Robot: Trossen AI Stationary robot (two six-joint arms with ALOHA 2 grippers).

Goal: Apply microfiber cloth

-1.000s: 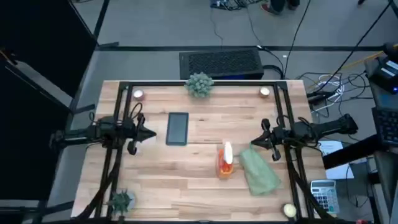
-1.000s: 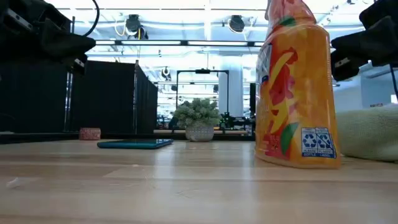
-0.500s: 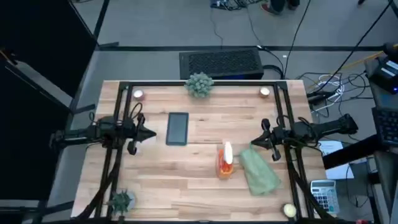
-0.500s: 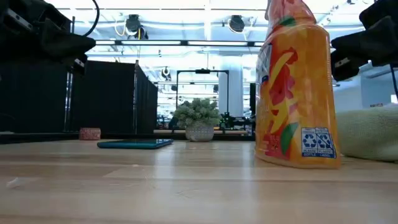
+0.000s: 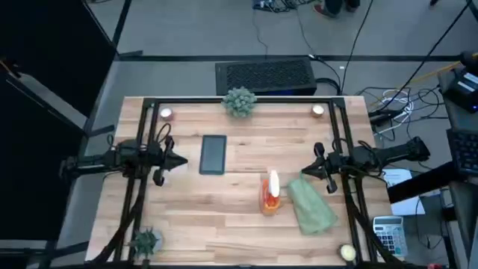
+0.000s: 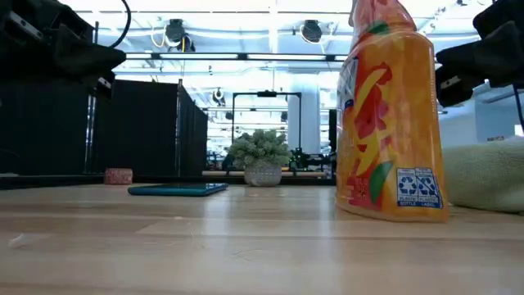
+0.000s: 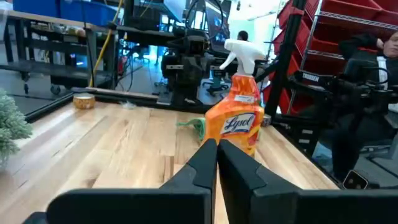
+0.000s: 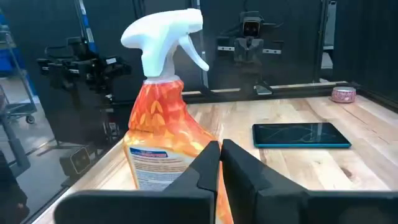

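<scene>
The pale green microfiber cloth [image 5: 309, 206] lies crumpled flat on the table at the right, next to an orange spray bottle [image 5: 269, 193] with a white trigger head. A black phone [image 5: 213, 155] lies flat left of centre. My right gripper [image 5: 305, 171] hovers shut above the table just beyond the cloth's far end, touching nothing. My left gripper [image 5: 183, 161] hovers shut at the left, a short way from the phone. The low view shows the cloth's edge [image 6: 487, 176] behind the bottle [image 6: 391, 115].
A potted plant [image 5: 239, 101] stands at the far edge, a small spiky plant [image 5: 146, 241] at the near left corner. Small candles [image 5: 166, 113] [image 5: 318, 110] sit at the far corners. A pale round object [image 5: 347, 253] lies near the right front corner. Bare wood lies between phone and near edge.
</scene>
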